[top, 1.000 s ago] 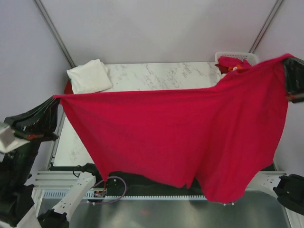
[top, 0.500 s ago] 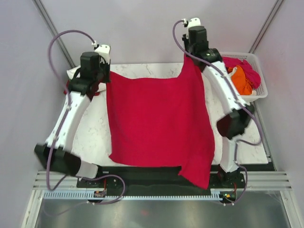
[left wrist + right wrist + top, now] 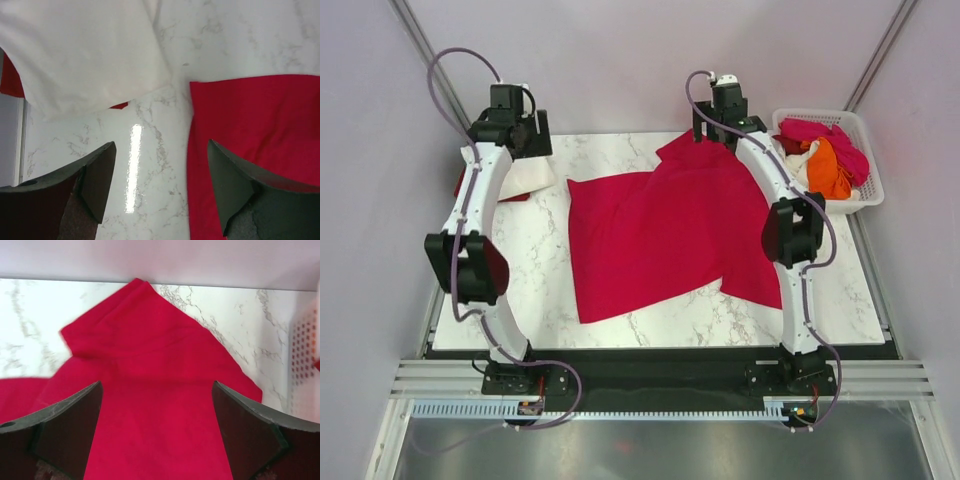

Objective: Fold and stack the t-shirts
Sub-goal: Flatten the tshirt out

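Observation:
A large crimson-red t-shirt (image 3: 660, 230) lies loosely spread on the marble table (image 3: 520, 290), its right part doubled over with a corner pointing to the far edge. My left gripper (image 3: 525, 140) hovers open at the far left over bare marble (image 3: 150, 165), between a folded cream-white t-shirt (image 3: 85, 55) and the red t-shirt's edge (image 3: 260, 130). My right gripper (image 3: 718, 125) hangs open above the red t-shirt's far corner (image 3: 160, 390), with nothing between its fingers (image 3: 70, 430). Neither gripper holds cloth.
A white lattice basket (image 3: 865, 190) at the far right holds pink, orange and white t-shirts (image 3: 825, 160); its wall shows in the right wrist view (image 3: 302, 360). A strip of red cloth (image 3: 10, 80) peeks from under the cream t-shirt. Walls stand close behind the table.
Both grippers have opened and let go of the red t-shirt. It went from hanging stretched between them to lying on the table, and both arms now stand at the far edge.

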Controlling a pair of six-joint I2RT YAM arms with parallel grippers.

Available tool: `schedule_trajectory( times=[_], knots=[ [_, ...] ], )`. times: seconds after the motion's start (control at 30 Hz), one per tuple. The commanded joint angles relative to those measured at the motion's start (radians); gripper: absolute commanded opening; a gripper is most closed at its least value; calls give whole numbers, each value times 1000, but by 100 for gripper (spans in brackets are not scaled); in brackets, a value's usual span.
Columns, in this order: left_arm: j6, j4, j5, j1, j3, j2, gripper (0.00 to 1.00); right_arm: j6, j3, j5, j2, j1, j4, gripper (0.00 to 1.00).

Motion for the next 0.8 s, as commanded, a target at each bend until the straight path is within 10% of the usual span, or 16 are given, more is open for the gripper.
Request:
schedule_trajectory(
  times=[0.0, 0.23, 0.77],
  knots=[
    [-105, 40, 111, -44, -108, -180, 79, 75, -103, -33, -251, 9, 79, 98],
    [-246, 287, 288, -102, -496, -214, 77, 197, -670, -189, -450, 14, 172, 98],
    [-228, 155, 202, -148, -20, 388, 75, 390, -1392, -226, -694, 213, 399, 98]
  ],
)
